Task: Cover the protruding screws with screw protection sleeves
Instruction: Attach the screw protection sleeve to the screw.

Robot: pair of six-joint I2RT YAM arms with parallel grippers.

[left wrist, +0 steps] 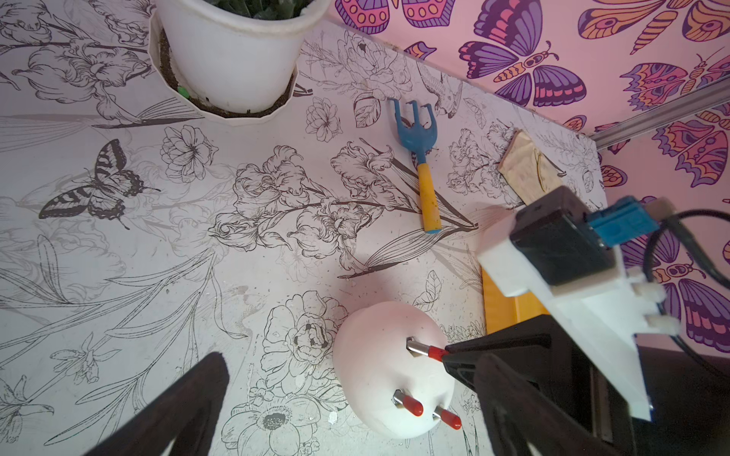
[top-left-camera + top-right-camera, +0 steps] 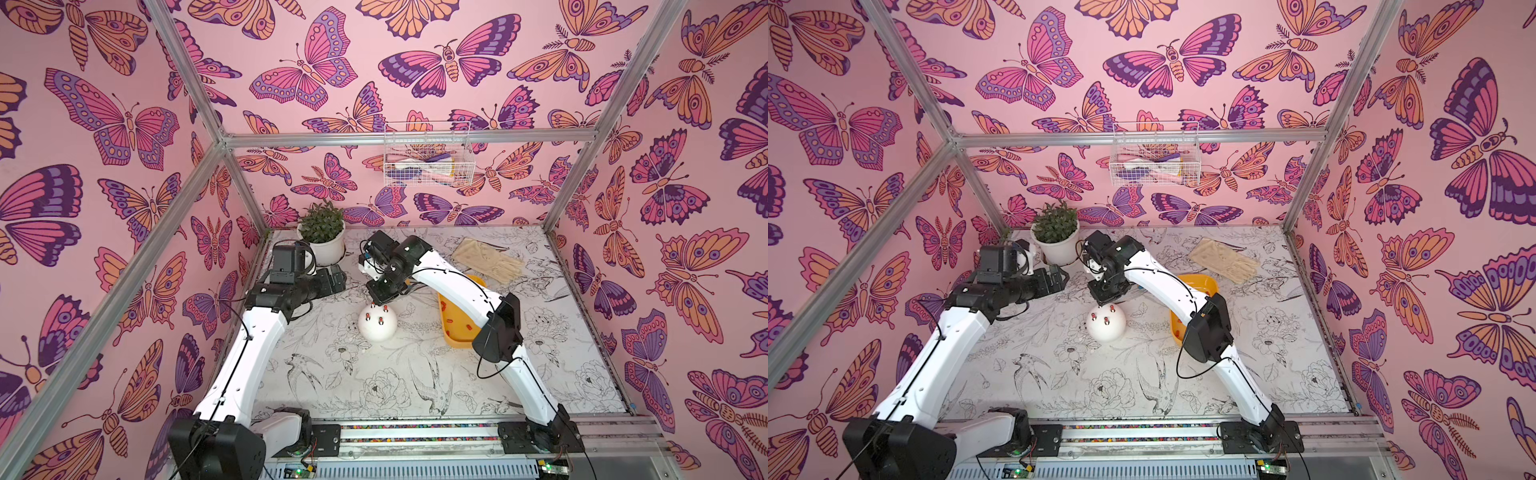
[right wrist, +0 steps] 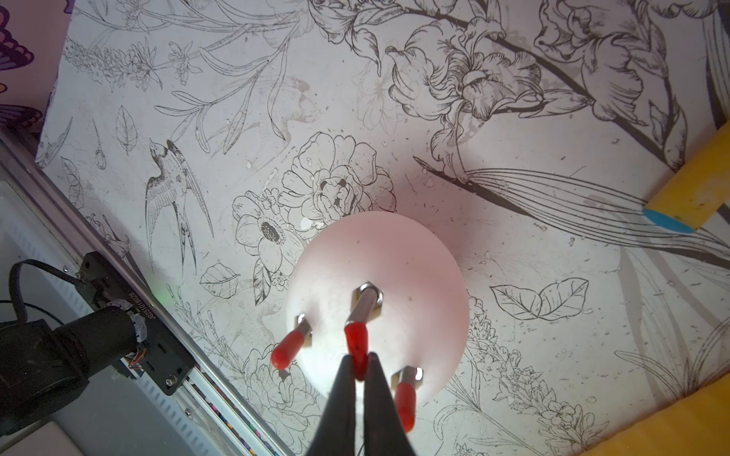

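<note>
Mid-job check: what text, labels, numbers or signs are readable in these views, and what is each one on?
White printed code on the black plate, right wrist view: turned sideways, too small and blurred to read.
Nothing else: no text shows on the white dome, the red sleeves, the yellow tray or the plant pot.

Potted plant [image 2: 322, 239], glove [image 2: 486, 257], hand rake [image 1: 420, 158]

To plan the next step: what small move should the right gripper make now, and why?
Probably push the small red rubbery sleeve further down the thin metal screw on the smooth white dome. The right gripper is shut on it, yet bare shaft shows below, more than on the neighbouring capped screw.
</note>
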